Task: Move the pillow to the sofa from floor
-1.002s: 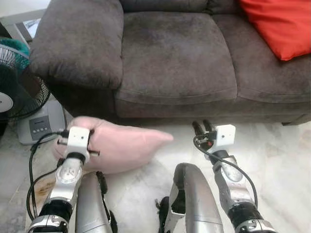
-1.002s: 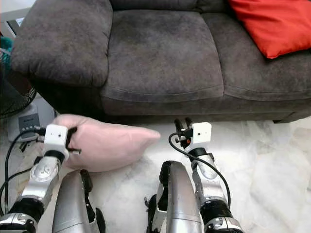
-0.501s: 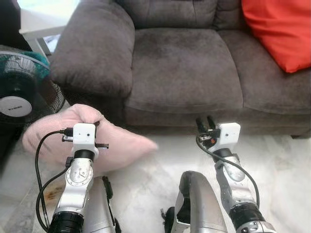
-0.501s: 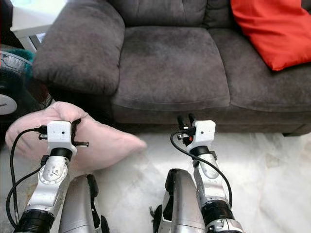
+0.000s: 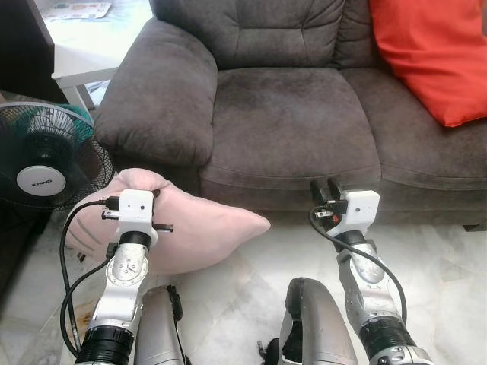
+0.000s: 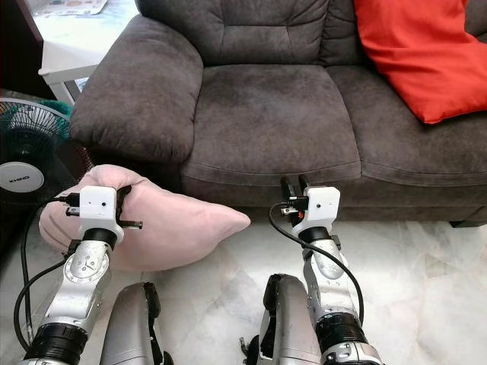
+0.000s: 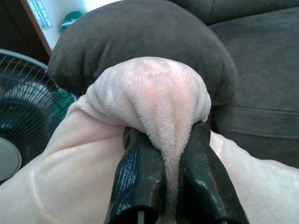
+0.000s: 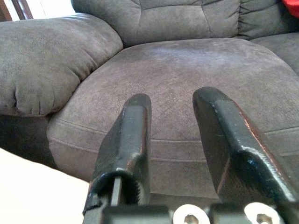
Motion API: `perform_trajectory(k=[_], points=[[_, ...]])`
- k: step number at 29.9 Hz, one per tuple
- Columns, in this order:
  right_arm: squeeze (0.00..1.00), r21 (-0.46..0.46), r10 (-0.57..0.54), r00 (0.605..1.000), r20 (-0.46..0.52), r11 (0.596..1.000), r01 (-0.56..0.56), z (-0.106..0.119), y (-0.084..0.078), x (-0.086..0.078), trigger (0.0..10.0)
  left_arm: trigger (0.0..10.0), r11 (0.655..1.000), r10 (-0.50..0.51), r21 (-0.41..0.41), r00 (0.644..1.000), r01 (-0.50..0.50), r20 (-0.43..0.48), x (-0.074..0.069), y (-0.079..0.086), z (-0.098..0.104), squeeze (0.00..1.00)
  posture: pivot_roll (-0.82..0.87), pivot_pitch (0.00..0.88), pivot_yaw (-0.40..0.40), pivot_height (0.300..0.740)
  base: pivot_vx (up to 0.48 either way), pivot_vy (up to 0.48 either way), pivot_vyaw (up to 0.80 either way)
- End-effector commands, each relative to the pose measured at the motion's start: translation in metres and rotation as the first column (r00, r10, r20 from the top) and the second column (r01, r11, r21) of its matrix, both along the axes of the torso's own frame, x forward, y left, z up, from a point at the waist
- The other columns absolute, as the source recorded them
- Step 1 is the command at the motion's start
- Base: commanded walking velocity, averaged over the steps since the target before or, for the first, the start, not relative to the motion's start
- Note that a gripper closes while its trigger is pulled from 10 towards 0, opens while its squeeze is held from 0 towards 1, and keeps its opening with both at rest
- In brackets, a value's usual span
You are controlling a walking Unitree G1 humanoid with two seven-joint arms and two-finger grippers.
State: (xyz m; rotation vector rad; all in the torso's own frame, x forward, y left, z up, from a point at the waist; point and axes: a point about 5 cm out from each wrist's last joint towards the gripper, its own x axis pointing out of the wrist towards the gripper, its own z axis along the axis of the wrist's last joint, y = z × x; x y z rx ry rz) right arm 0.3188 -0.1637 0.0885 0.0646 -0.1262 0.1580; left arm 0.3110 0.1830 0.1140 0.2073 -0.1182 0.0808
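Raised since a second ago, the pillow (image 5: 190,232) hangs beside the sofa (image 5: 289,114) armrest, its corner clamped in the left tool (image 7: 168,163). That small pinch could slip. Right tool (image 8: 184,140) hangs apart.

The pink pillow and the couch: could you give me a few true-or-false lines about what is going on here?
1. The left gripper pinches a fold of the pink pillow. True.
2. The right gripper holds the red cushion. False: it is open, holding nothing, before the sofa seat.
3. A fan stands left of the sofa. True.
4. The pink pillow lies on the sofa seat. False: it is below, in front of the armrest.
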Motion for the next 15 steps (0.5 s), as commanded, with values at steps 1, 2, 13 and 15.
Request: perform_trajectory(k=[1, 2, 13, 15], points=[[0.0, 0.002, -0.008, 1.0, 0.021, 1.0, 0.008, 0.003, -0.0015, -0.0011, 10.0, 10.0, 1.0, -0.029, 0.006, 0.992, 0.028, 0.124, 0.0041, -0.0061, 0.0301, 0.0, 0.18, 0.031, -0.03, 0.556, 0.0, 0.0, 0.0], [0.0, 0.002, -0.008, 1.0, 0.021, 1.0, 0.008, 0.0032, -0.0015, -0.0009, 10.0, 10.0, 0.999, -0.035, 0.008, 0.993, 0.034, 0.113, 0.0035, -0.0068, 0.0274, 0.0, 0.18, 0.035, -0.033, 0.566, 0.0, 0.0, 0.0], [0.0, 0.005, -0.004, 1.0, 0.024, 1.0, 0.004, 0.0043, -0.002, -0.001, 10.0, 10.0, 0.999, -0.047, 0.016, 0.993, 0.046, 0.104, 0.0042, -0.0091, 0.0265, 0.0, 0.18, 0.057, -0.043, 0.611, 0.0, 0.0, 0.0], [0.0, 0.004, -0.003, 1.0, 0.024, 1.0, 0.003, 0.0046, -0.0022, -0.0011, 10.0, 10.0, 0.999, -0.05, 0.016, 0.993, 0.048, 0.103, 0.0039, -0.0098, 0.0267, 0.0, 0.18, 0.06, -0.043, 0.621, 0.0, 0.0, 0.0]])
